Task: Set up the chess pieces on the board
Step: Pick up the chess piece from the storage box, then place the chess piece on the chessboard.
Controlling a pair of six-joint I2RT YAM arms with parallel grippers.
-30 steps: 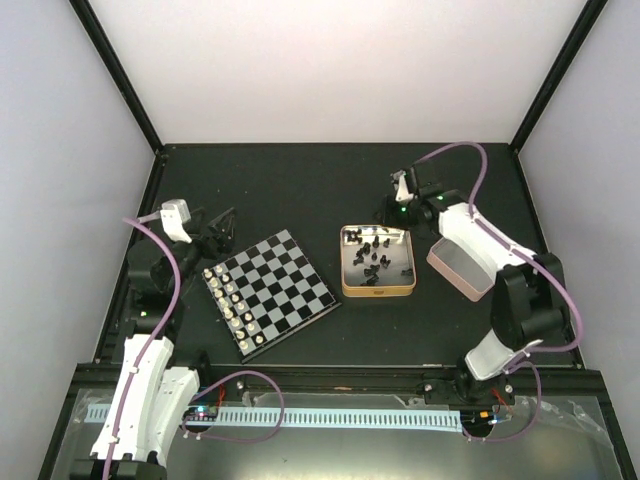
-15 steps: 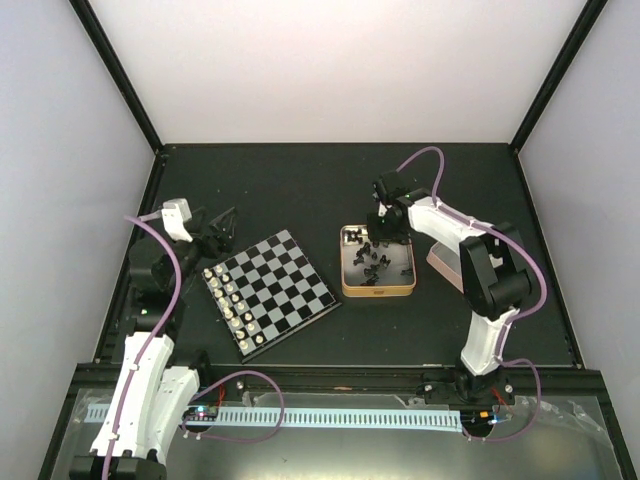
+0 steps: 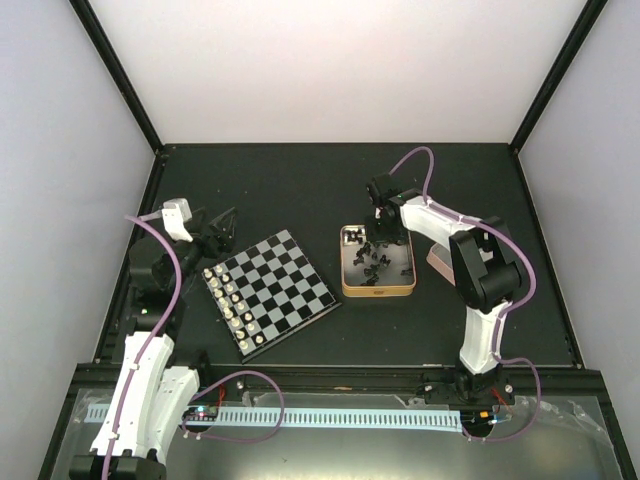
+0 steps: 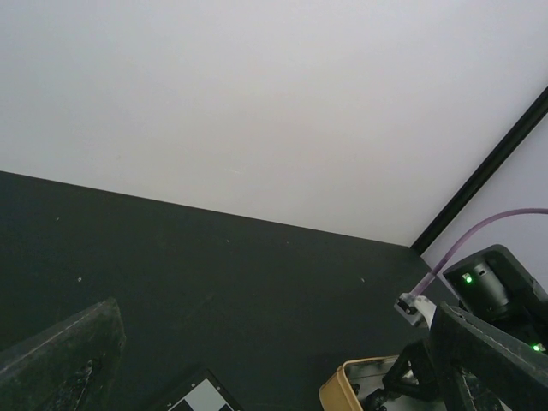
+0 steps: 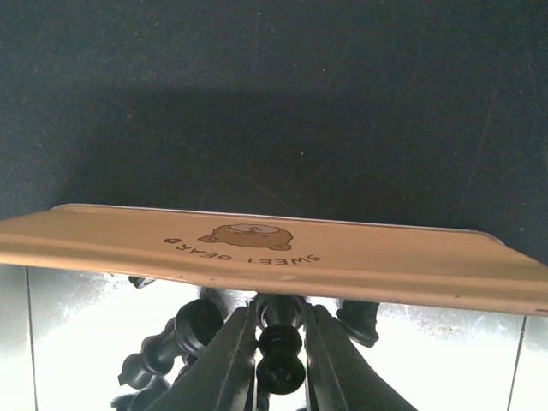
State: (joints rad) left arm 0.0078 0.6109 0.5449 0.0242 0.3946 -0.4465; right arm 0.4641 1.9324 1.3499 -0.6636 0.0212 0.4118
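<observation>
**Top view:** The right arm, swung wide of the tin [image 3: 378, 292] a second ago, now reaches down over its far rim. The right fingers [image 3: 385, 228] are lowered among the black chess pieces [image 3: 372, 256] lying loose inside. The gold-rimmed tin stands on the dark tabletop [image 3: 300, 185] just right of the chessboard [image 3: 278, 288], which lies skewed and untouched by either arm. Cream-white pieces [image 3: 230, 300] fill two rows along the board's near-left edge. The opposite side carries no black piece, so the black half of the set-up is all to come, and this dip into the tin reads as its first pick. The left fingers [image 3: 226, 225] hover by the board's far-left corner, spread as wide as they go and holding nothing.

**Left wrist:** The camera looks across bare tabletop to the pale back wall. Its own two fingers sit far apart at the lower corners, with nothing between them. A corner of the board and the tin's gold wall show along the bottom edge.

**Right wrist:** The tin's gold wall, printed with a bear and the words SWEET BEAR, runs across the frame. Beyond it the right fingers, narrowed sharply within the last second, flank one round-headed black piece [image 5: 281, 353] on the tin's mirror-bright floor. Other black pieces lie toppled on either side. The fingers sit so close to the piece that it cannot be told whether they already clamp it.
</observation>
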